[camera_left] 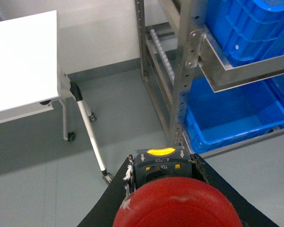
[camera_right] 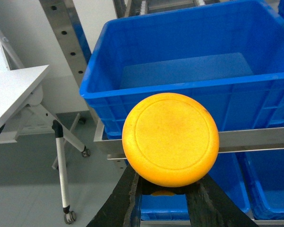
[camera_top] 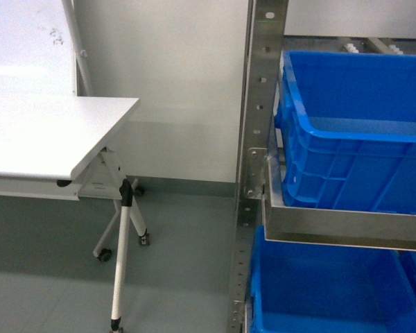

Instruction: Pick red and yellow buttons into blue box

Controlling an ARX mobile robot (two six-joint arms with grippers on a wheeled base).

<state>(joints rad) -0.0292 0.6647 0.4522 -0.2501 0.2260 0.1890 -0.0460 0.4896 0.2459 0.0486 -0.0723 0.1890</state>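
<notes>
Two buttons: each pinched in a gripper.
Left gripper (camera_left: 163,187): clamps red button (camera_left: 177,204), bottom centre.
Right gripper (camera_right: 163,189): clamps yellow button (camera_right: 170,138), below blue box (camera_right: 189,71).

Red button (camera_left: 177,208); yellow button (camera_right: 170,138); blue box (camera_right: 189,71).

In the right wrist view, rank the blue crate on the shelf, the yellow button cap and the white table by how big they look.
1. Blue crate, fills over a third of the frame.
2. Yellow button cap, though it sits right at the camera, so it looks oversized.
3. White table, partly cut off at the left edge, so it looks smaller than the cap.
</notes>
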